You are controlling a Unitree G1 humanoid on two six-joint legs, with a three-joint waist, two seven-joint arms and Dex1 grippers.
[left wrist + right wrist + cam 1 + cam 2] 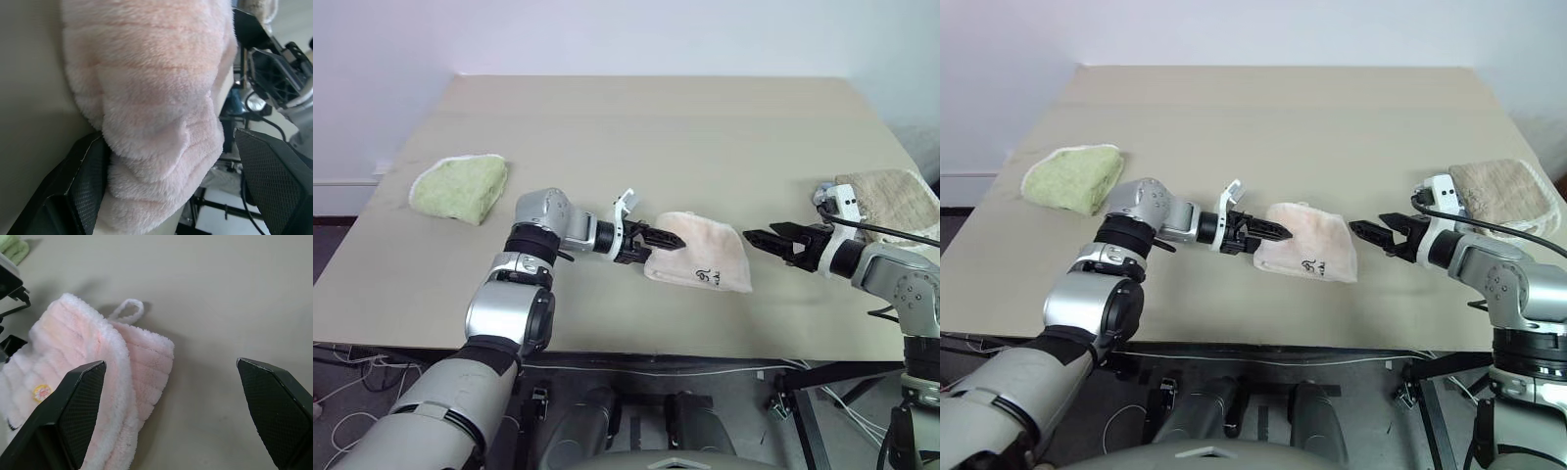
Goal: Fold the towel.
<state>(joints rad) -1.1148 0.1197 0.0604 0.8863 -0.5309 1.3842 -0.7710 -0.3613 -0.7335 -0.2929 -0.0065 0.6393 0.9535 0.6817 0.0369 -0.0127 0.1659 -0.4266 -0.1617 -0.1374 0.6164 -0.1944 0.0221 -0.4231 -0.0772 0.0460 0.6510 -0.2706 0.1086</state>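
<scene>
Dark printed mark on towel (703, 262) near front edge: unreadable squiggle. No legible text elsewhere.

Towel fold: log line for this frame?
towel: folded, flat on table | left end effector: open, at towel's edge | right end effector: open, apart from towel | green towel, beige towel: untouched

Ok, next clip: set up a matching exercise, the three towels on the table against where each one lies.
Things:
1. pink towel
2. green towel
3. tan towel

Places:
A. far left of the table
B. right edge, behind the right gripper
C. middle front, at the left gripper

Pairs: 1-C, 2-A, 3-B
</scene>
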